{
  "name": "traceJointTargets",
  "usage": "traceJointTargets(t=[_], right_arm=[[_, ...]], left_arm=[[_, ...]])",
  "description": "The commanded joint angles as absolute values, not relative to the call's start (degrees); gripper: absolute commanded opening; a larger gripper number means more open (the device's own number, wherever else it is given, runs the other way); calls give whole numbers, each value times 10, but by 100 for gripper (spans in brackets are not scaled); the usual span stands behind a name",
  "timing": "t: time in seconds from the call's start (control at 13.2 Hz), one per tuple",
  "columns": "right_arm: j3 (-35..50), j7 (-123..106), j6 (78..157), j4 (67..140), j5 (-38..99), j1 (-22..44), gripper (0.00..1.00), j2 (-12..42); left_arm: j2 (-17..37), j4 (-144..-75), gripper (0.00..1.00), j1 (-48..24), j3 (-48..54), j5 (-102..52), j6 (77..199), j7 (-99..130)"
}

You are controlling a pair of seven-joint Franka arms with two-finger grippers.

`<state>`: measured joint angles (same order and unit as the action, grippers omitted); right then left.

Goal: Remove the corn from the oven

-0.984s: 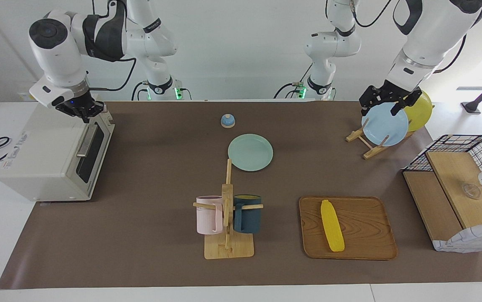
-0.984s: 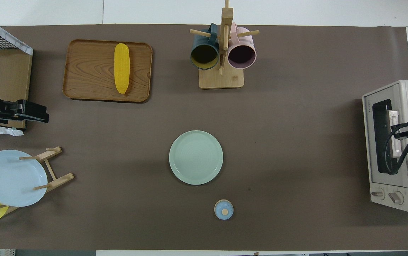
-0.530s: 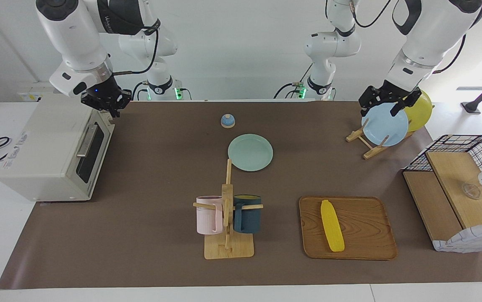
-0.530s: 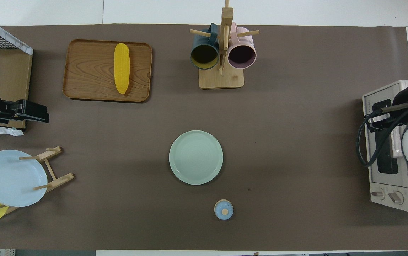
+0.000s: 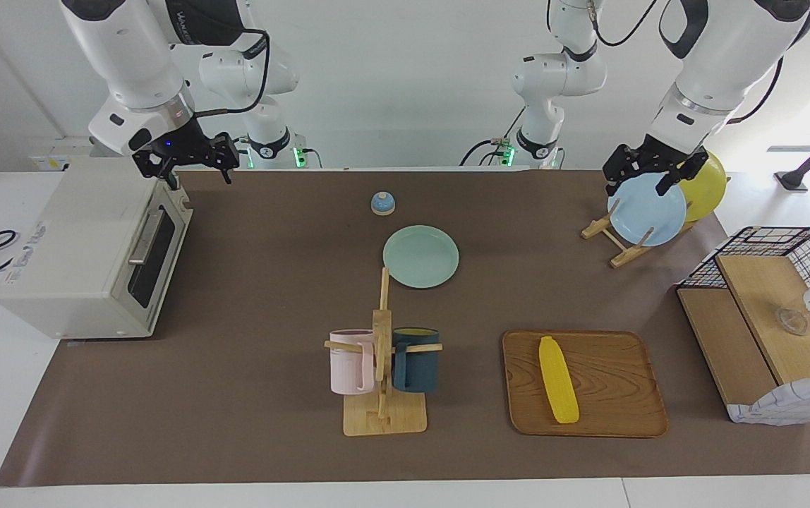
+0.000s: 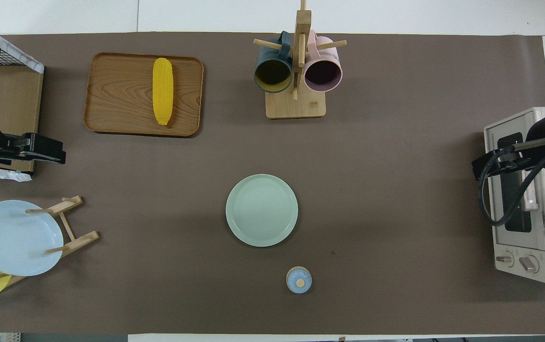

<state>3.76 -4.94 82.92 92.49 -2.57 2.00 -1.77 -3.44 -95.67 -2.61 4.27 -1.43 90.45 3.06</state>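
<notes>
R gripper [image 5: 193, 166] has lifted off the toaster oven [image 5: 87, 257], fingers spread, empty. Door's shut. Corn cob [image 5: 559, 379] lies on wooden tray [image 5: 617, 384] at 5 o'clock; L gripper [image 5: 648, 176] waits, open and empty.

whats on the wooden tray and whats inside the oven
The corn lies alone on the wooden tray. The oven door is shut; its dark window shows nothing inside.
</notes>
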Motion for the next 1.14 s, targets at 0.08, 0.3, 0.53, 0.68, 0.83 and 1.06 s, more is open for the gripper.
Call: traceJointTargets(t=[0.08, 0.3, 0.53, 0.68, 0.83, 1.06], right_arm=[[16, -40, 808, 919, -17, 40, 100, -25], [16, -28, 811, 919, -10, 27, 100, -26], [16, 1, 811, 919, -11, 25, 100, -32], [17, -1, 811, 928, -11, 16, 100, -36], [15, -3, 812, 926, -15, 10, 100, -36], [11, -34, 828, 929, -16, -22, 100, -36]], left_arm=[[-35, -957, 100, -15, 52, -4, 911, 32], [-36, -959, 100, -15, 52, -4, 910, 28], [-36, -959, 100, -15, 52, -4, 910, 26], [-36, -959, 100, -15, 52, -4, 910, 29], [-36, -959, 100, -20, 52, -4, 909, 30], [-36, -959, 100, -25, 53, -4, 906, 32]])
